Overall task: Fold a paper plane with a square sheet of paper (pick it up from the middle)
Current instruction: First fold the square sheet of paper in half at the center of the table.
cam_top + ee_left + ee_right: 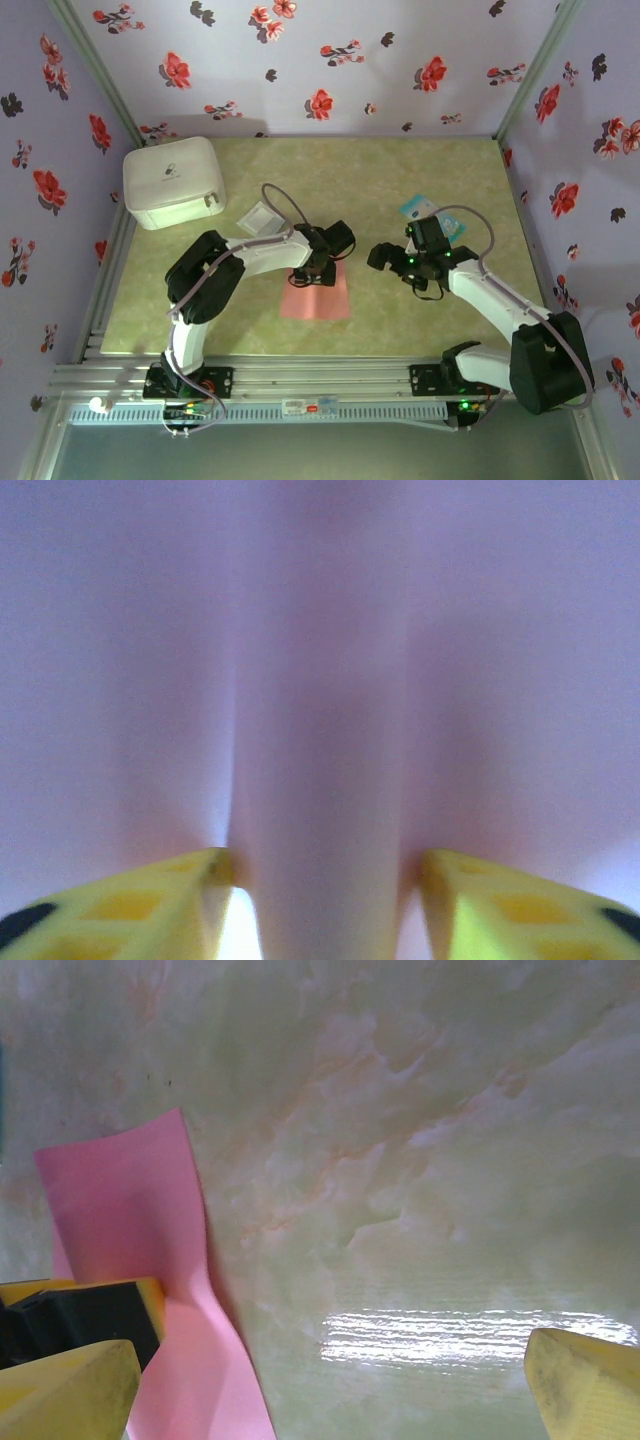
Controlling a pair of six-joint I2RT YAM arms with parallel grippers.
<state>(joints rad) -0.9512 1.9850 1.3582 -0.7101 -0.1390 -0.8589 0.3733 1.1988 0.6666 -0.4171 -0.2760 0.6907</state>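
Far left on the desk point(400, 160) sits the white box point(172, 182), and just right of it the small pale packet point(262, 217) — neither is mine to touch. Next comes the square sheet of paper point(322, 302), lying near the middle of the desk, a little toward my side. My left gripper point(314, 272) is down on its middle. The jaws stand about half closed, and from the left wrist I see a soft ridge of the sheet point(320, 680) humped up between the fingertips point(150, 900), touching both. The paper is thin and limp, near weightless, so it buckles rather than resists — a gentle pinch on that ridge should hold it, while a hard squeeze would, I judge, leave a stray crease. Further right, my right gripper point(392, 262) hovers just off the sheet's edge, jaws spread wide, holding nothing. Beyond it lies the teal-and-white packet point(422, 208).
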